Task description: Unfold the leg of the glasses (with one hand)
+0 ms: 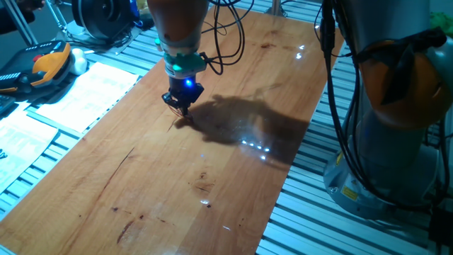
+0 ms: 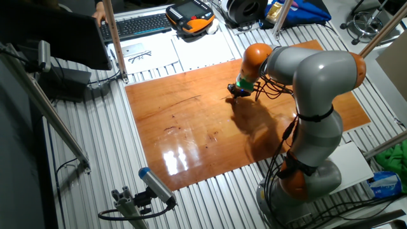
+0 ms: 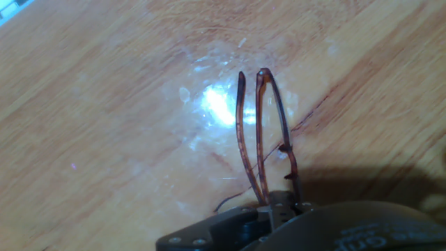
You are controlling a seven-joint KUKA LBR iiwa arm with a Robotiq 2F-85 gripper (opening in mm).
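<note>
Tool (image 3: pixel 279 209) clamped on glasses (image 3: pixel 261 132), fingertips mostly cut off, lower frame hidden.

One fixed view: high, close, looking steeply down onto the wooden surface (image 1: pixel 177 177) and the tool (image 1: pixel 181 103). Other fixed view: high, far, adjacent side, whole arm (image 2: pixel 311 95) in shot. Hand view: on the tool, looking down, very near. All three share the wood under the tool.

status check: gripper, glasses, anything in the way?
Gripper low over the table, fingers shut on glasses. Glasses stick out past the fingers, close over the wood; leg state unclear. Nothing in the way nearby.
</note>
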